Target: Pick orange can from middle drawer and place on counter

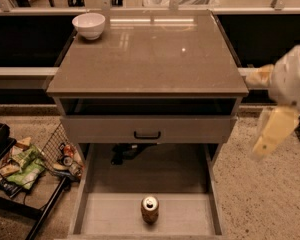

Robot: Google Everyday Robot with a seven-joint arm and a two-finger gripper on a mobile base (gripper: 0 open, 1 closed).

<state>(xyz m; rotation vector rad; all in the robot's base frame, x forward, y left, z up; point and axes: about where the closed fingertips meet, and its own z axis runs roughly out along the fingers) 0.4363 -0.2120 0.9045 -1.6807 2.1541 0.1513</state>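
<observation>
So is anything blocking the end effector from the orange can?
Nothing visible does: the end effector hangs right of the cabinet, and the orange can stands alone in the open middle drawer, clear from above.

An orange can (pixel 150 210) stands upright, silver top and pull tab facing up, in the pulled-out middle drawer (pixel 110 216) at the bottom centre of the frame (pale plank-like floor, low grey side walls). Above it the glossy grey-brown counter (pixel 155 59) fills the upper centre, reflecting lights. The gripper (pixel 271 134) hangs at the right edge, well apart from the can.
</observation>
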